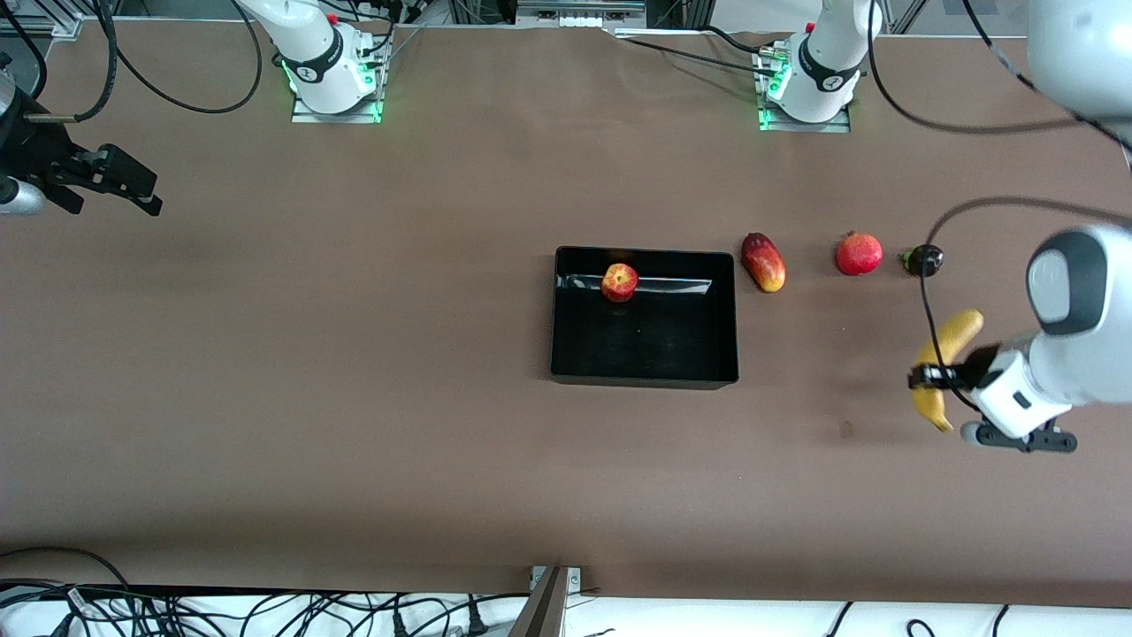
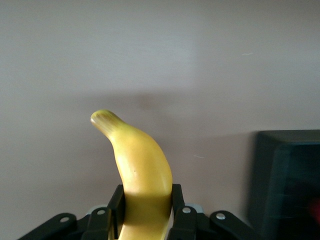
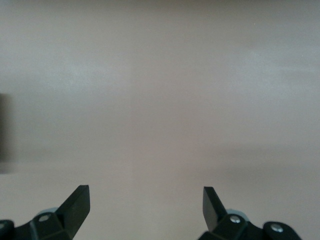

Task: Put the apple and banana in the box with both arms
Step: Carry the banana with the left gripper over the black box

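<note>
The apple lies inside the black box, near the box's wall that is farther from the front camera. My left gripper is shut on the middle of the yellow banana and holds it above the table at the left arm's end, apart from the box. In the left wrist view the banana sticks out between the fingers of the left gripper, and a corner of the box shows. My right gripper is open and empty over the right arm's end; the right wrist view shows it over bare table.
Between the box and the left arm's end, in a row, lie an elongated dark-red-and-yellow fruit, a red pomegranate and a small dark fruit. A black cable hangs beside the banana.
</note>
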{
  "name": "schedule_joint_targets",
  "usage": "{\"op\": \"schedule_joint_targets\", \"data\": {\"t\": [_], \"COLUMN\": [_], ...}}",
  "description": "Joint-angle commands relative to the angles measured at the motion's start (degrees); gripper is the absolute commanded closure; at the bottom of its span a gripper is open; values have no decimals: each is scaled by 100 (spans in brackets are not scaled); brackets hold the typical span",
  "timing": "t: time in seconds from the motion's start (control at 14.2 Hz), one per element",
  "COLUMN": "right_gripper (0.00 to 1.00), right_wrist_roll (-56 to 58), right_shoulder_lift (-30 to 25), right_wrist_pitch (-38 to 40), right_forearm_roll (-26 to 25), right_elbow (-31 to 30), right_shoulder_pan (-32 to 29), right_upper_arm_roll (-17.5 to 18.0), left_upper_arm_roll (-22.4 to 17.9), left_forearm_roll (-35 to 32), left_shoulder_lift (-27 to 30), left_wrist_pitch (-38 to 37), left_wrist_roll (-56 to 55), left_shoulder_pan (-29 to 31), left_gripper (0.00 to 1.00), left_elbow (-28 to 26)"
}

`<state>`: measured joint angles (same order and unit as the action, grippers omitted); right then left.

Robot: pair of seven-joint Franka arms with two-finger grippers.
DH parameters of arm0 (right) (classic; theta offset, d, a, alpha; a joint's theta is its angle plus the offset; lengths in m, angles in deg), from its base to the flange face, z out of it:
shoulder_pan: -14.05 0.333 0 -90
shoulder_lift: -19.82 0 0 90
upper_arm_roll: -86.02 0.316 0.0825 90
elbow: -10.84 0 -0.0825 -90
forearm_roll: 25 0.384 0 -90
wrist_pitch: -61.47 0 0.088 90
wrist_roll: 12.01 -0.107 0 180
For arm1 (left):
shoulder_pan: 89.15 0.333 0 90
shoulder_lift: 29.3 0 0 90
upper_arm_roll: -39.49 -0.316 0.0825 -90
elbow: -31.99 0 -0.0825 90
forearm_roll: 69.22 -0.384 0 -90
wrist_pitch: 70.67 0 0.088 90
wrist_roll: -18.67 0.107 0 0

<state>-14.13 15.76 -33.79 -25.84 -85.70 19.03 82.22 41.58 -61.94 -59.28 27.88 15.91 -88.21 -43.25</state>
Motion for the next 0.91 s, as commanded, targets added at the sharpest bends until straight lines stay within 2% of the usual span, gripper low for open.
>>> {"op": "schedule_joint_targets", "data": {"t": [0.0,0.21,0.84], "right_gripper": [0,0,0], "right_wrist_roll": [63,63,63], "right_shoulder_lift": [63,63,63], "right_wrist_pitch": [25,25,-1], "right_forearm_roll": [-4,-4,-4], "right_elbow": [127,127,127], "right_shoulder_pan": [-85,-85,-93], "right_upper_arm_roll": [55,56,55], "left_upper_arm_roll": [-60,-78,-157], "left_forearm_roll": [519,564,520], "left_shoulder_lift": [283,177,-595], "left_wrist_pitch": [14,540,1324], "left_wrist_roll": [-1922,-3290,-3977], "left_shoulder_pan": [-786,-1350,-2255], "left_gripper": [100,100,100], "left_elbow": [-281,-333,-351]}}
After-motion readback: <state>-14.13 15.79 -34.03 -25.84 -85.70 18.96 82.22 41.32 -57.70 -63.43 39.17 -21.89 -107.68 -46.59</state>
